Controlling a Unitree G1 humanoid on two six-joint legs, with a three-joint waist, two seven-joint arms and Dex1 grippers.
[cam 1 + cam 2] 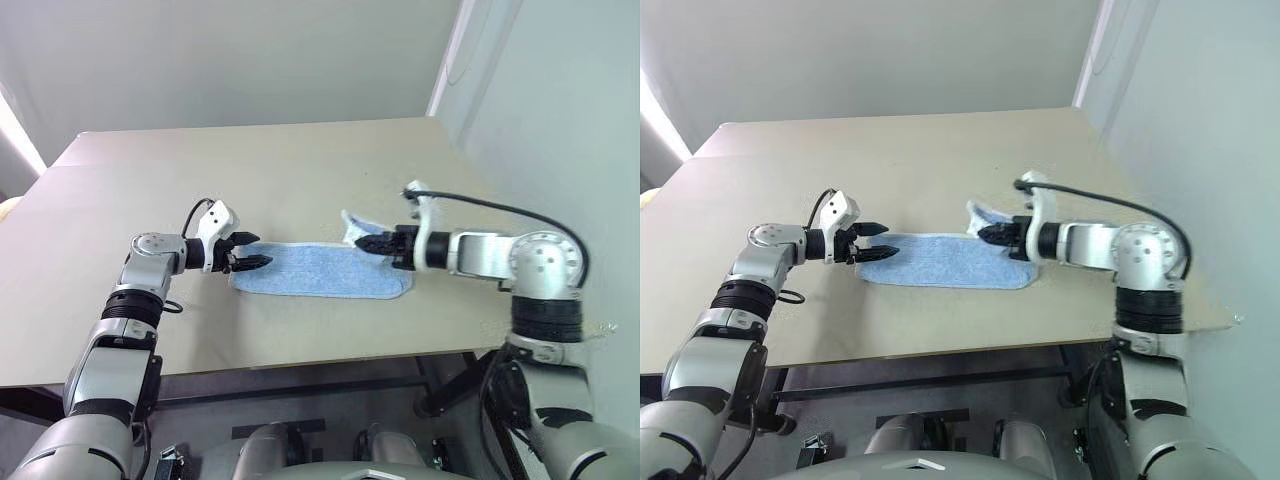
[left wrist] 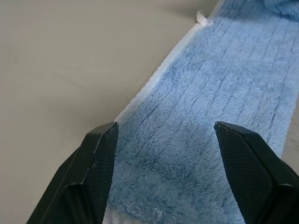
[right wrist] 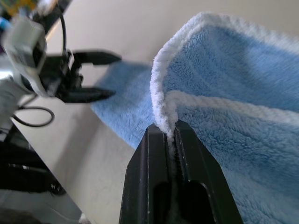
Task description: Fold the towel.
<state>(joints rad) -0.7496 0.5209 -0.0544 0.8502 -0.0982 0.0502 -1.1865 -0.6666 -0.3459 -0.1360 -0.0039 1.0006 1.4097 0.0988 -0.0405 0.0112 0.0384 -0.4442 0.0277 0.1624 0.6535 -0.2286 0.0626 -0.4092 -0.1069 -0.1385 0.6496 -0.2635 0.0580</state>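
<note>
Lying lengthwise across the near half of the table (image 1: 300, 170), the towel (image 1: 315, 272) is a light blue, fluffy strip with white stitched edging, stretched flat between the two arms. Its end on the robot's right is lifted off the tabletop and curls upward, because the right gripper (image 1: 367, 243) is pinching it there. From the right wrist view the two black fingers (image 3: 191, 186) are clamped tight together with the white hem of the towel squeezed between them, and the blue cloth drapes away over the top of them. That gripper reaches in from the right side, pointing toward the other arm, with a black cable looping over its wrist.

At the opposite end, the left gripper (image 1: 255, 252) sits just over the towel's left edge with its fingers spread wide apart, grasping nothing. In the left wrist view, the two fingertips (image 2: 100, 154) straddle the blue pile, one close to the white edging and the other further in over the cloth; whether they touch the fabric I cannot tell. A small white loop (image 2: 202, 18) sticks out from the hem further along that long edge.
</note>
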